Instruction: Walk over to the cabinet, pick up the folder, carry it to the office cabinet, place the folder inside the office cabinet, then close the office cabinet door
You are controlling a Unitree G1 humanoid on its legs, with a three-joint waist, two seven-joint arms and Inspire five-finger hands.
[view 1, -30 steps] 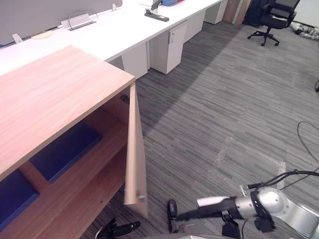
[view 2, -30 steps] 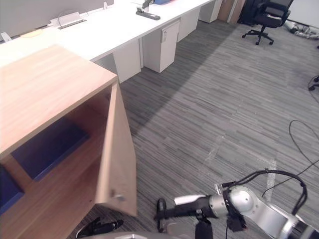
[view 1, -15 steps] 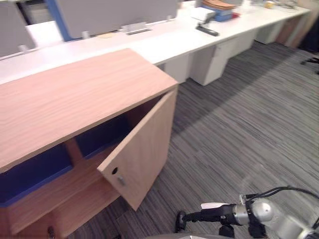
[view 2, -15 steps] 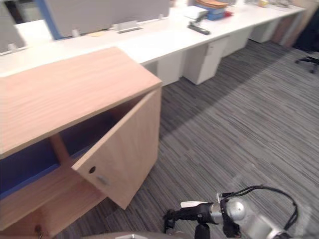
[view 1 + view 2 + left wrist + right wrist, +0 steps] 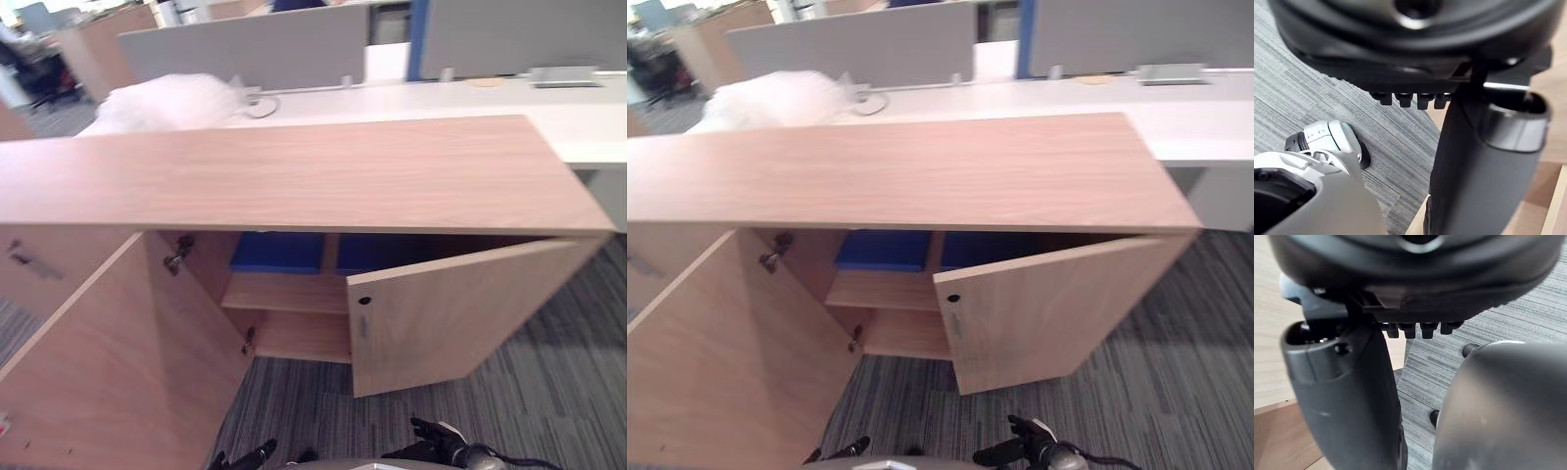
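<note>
Left eye view: office cabinet [image 5: 294, 171], wood. Left door [image 5: 108, 372] swung wide toward the near left; right door [image 5: 460, 304] half open. Two flat blue folders on the upper shelf, one [image 5: 279, 253] left of the divider and one [image 5: 392, 250] right of it. Left hand [image 5: 243, 457] and right hand [image 5: 438, 451] hang low over the carpet [image 5: 549, 382], each close to a door's lower edge.

Right eye view: each folder's near edge runs left to right. The depth is hidden under the top, so the long axis cannot be told.

Left wrist view: thumb apart from the fingers, nothing held.

Right wrist view: same.

Risks: a folder edge overhanging the shelf could jam the closing door. A low hand could clip a door's bottom edge when raised.
</note>
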